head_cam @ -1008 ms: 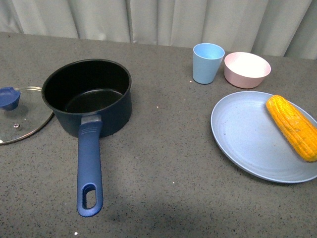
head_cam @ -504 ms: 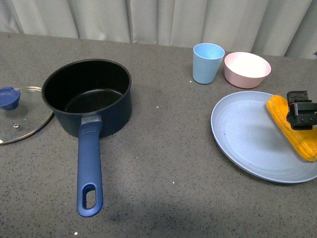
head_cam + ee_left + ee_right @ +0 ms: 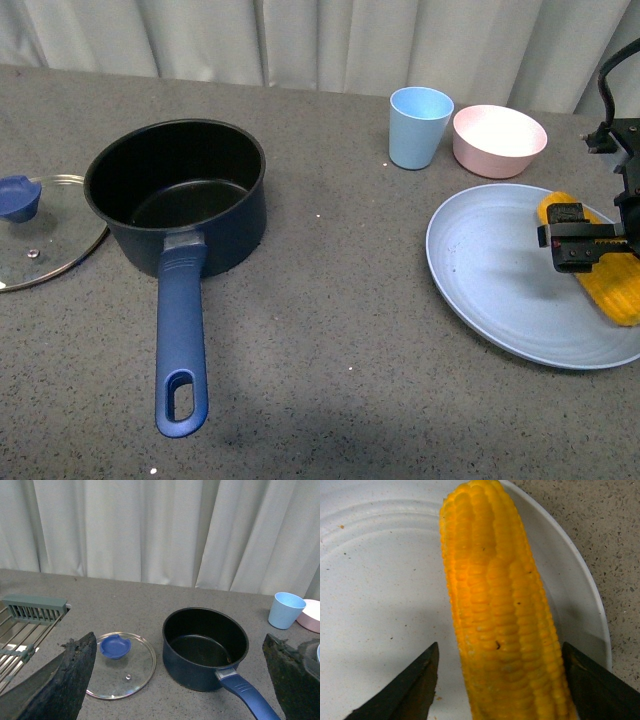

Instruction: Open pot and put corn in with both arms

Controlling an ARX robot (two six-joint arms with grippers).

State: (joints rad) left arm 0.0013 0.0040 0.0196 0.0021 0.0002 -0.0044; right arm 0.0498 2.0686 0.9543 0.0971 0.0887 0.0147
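Right gripper [image 3: 585, 250] has shifted left, straddling corn [image 3: 614, 293].

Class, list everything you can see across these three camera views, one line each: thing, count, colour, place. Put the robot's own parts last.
pot: one, navy blue with black inside, left on the table, open and empty
lid: one, clear glass with blue knob, flat beside the pot
corn: one, yellow-orange, on the plate
plate: one, light blue, right
cup: one, light blue, far side
bowl: one, pink, beside the cup
rack: one, grey-green, beyond the lid
table: grey
curtain: pale, behind
left gripper: black, open, holding nothing
right gripper: black, open, straddling the corn
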